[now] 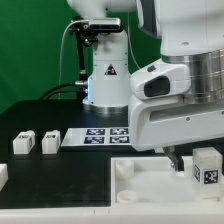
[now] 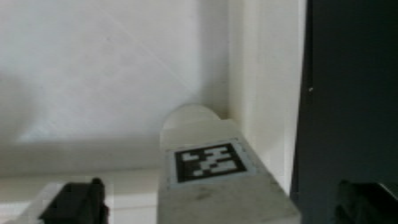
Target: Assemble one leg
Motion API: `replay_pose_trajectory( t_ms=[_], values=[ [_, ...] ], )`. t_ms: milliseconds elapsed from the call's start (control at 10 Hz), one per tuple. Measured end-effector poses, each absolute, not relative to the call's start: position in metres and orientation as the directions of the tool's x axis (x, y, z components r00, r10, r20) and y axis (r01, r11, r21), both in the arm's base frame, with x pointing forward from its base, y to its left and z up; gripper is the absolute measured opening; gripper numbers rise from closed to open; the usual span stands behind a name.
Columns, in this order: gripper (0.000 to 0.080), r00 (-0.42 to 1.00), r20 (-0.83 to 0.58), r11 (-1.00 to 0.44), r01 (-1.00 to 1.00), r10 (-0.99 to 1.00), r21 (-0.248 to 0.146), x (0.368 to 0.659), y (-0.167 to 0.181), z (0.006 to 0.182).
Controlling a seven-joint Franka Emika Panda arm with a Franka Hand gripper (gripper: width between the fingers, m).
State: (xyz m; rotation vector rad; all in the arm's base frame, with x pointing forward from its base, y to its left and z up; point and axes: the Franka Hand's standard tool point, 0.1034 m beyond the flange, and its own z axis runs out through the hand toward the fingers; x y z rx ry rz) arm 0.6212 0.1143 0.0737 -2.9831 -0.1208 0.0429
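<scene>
A leg (image 2: 214, 160), a small white block with a black-and-white tag on its face, stands between my fingers in the wrist view. My gripper (image 2: 217, 205) is open, with one dark finger (image 2: 75, 200) on each side of the leg and a gap between each finger and the leg. In the exterior view this leg (image 1: 207, 167) stands upright at the near right corner of the large flat white square piece (image 1: 150, 190), with my gripper (image 1: 192, 160) low around it. Two more legs (image 1: 24, 143) (image 1: 50, 142) lie on the black table at the exterior view's left.
The marker board (image 1: 100, 135) lies flat on the table behind the white square piece. The robot base (image 1: 105, 80) stands at the back. Another white part (image 1: 3, 175) shows at the exterior view's left edge. A round socket (image 1: 124, 170) sits at the square piece's near corner.
</scene>
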Motion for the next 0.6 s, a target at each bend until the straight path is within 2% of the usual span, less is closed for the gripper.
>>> replay_pose_trajectory(
  t_ms=[100,200,300,400,500,600],
  values=[
    [0.0648,0.977,0.023,-0.965,0.213,0.212,-0.153,0.6248,0.1138,0.0744],
    [0.0648,0.975,0.027,-0.963,0.222,0.221,-0.153,0.6250,0.1141,0.0741],
    [0.0538,0.975,0.026,-0.963,0.222,0.221,-0.153,0.6249,0.1141,0.0740],
    [0.0538,0.975,0.026,-0.963,0.222,0.221,-0.153,0.6249,0.1141,0.0739],
    [0.0388,0.975,0.026,-0.963,0.222,0.221,-0.153,0.6249,0.1141,0.0738],
    [0.0295,0.975,0.026,-0.963,0.221,0.219,-0.152,0.6253,0.1125,0.0738]
  ],
)
